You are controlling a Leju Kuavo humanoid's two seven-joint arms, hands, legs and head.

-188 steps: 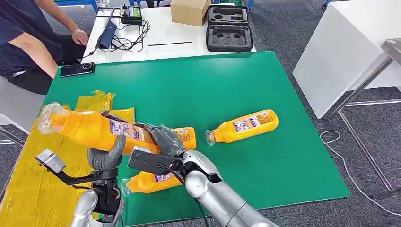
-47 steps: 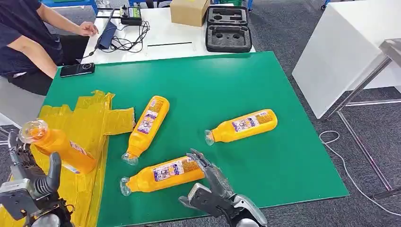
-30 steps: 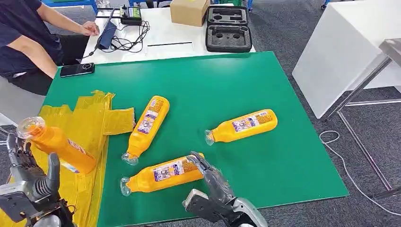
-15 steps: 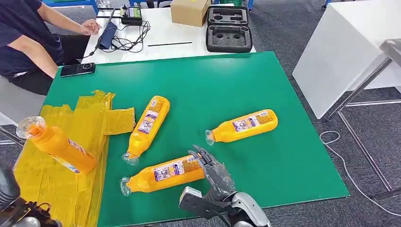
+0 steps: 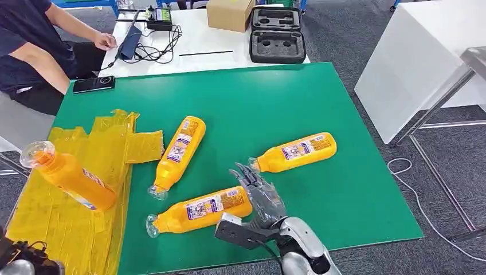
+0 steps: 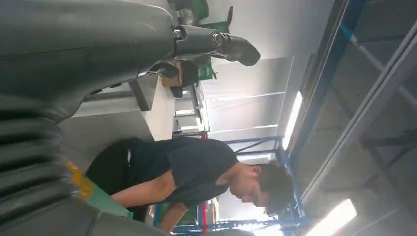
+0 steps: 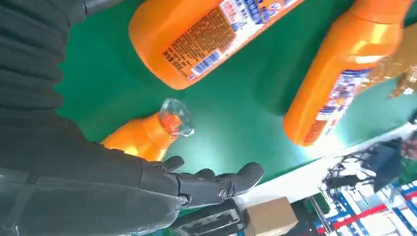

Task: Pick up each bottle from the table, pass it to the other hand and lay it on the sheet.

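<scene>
One orange bottle [image 5: 70, 176] stands on the yellow sheet [image 5: 54, 220] — three left; right hand [image 5: 259, 192] empty, fingers spread, left hand [image 6: 59, 59] can't tell.

Robotics lab or workshop test bay.
A green work table [image 5: 298, 103] is standing on grey carpet; at twelve o'clock, a white bench [image 5: 195, 54] is carrying cables, a foam-lined case [image 5: 277, 35] and a cardboard box [image 5: 229, 14].

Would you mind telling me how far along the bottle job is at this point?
Done: one bottle stands on the yellow sheet. In hand: nothing is held; the right hand hangs open beside the base of the nearest bottle on the green table. Left: that one, the middle bottle and the far bottle, three in all. The left hand holds nothing.
</scene>
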